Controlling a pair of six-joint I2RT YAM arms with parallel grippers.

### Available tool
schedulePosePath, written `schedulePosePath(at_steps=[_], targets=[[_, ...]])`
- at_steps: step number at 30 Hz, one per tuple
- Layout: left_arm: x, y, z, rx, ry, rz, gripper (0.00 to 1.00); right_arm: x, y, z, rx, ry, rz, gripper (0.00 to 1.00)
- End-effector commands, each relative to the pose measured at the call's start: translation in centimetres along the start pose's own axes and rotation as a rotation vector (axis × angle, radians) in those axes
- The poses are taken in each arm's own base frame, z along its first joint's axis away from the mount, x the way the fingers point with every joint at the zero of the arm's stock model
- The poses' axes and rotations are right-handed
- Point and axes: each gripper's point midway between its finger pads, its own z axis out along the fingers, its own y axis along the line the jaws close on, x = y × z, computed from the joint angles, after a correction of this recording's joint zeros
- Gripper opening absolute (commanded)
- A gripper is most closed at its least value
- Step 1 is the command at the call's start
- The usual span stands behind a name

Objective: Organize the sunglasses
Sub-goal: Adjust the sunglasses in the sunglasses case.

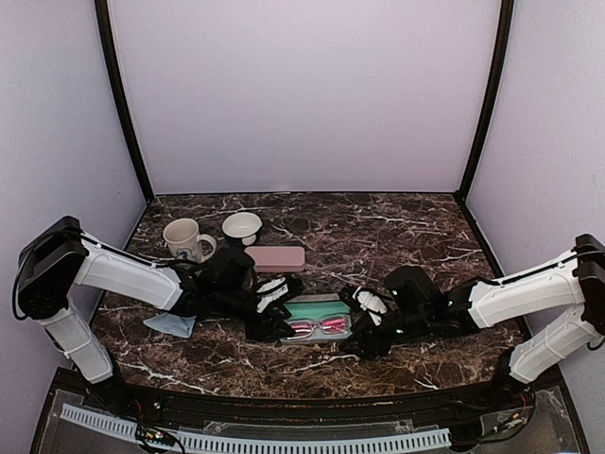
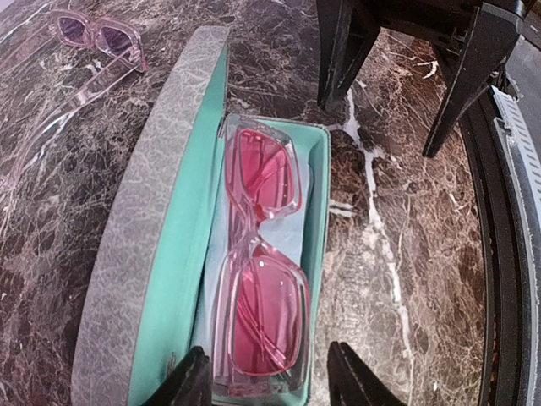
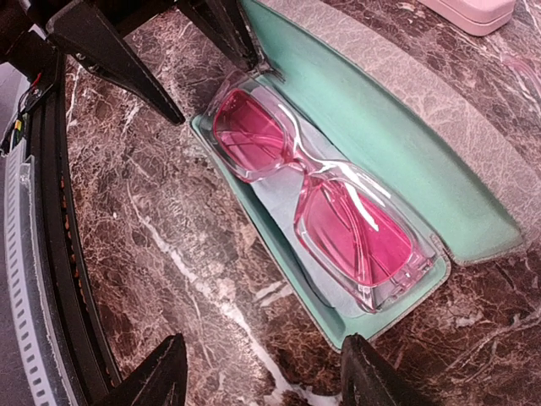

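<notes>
A pair of sunglasses with a clear red frame and red lenses (image 2: 258, 271) lies folded on a light-blue cloth inside the open grey case with teal lining (image 2: 144, 245). My left gripper (image 2: 269, 385) is open, its fingertips straddling the near end of this pair and the case's tray. From the other end, my right gripper (image 3: 262, 381) stands open above the table, just off the case's corner (image 3: 406, 338). From above, both grippers (image 1: 267, 322) (image 1: 364, 331) flank the case (image 1: 317, 310). A second pair (image 2: 93, 38), pale translucent with purplish lenses, lies on the table beyond the lid.
A shut pink case (image 1: 275, 257) lies behind the open one. A mug (image 1: 187, 238) and a small white bowl (image 1: 242, 227) stand at the back left. A light-blue cloth (image 1: 170, 324) lies under the left arm. The table's front edge (image 3: 51, 211) is close.
</notes>
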Motion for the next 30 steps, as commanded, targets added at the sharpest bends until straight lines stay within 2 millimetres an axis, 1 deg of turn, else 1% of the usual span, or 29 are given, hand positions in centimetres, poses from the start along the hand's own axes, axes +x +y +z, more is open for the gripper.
schedulePosePath(at_steps=[1,3,6,12,15,20,30], targets=[[-0.2,0.2,-1.1,-0.034,-0.019,-0.005,0.5,-1.3,0.5,-0.2,-0.01,-0.06,0.004,0.63],[0.0,0.3,-1.2,-0.043,-0.019,-0.008,0.51,-1.5,0.1,-0.2,0.013,-0.071,0.02,0.63],[0.0,0.3,-1.6,-0.059,-0.031,-0.016,0.52,-1.3,-0.8,0.0,0.058,-0.068,0.058,0.63],[0.1,0.6,-2.7,-0.118,-0.079,-0.024,0.56,-1.5,-1.9,0.6,0.1,-0.105,0.159,0.66],[0.2,0.8,-3.2,-0.145,-0.099,-0.015,0.57,-1.4,-2.3,0.9,0.115,-0.105,0.181,0.66],[0.3,0.9,-3.5,-0.165,-0.111,-0.015,0.57,-1.3,-2.1,1.4,0.102,-0.099,0.189,0.65],[0.7,0.8,-2.6,-0.148,-0.113,-0.03,0.56,-1.3,-1.4,1.9,0.075,-0.097,0.174,0.63]])
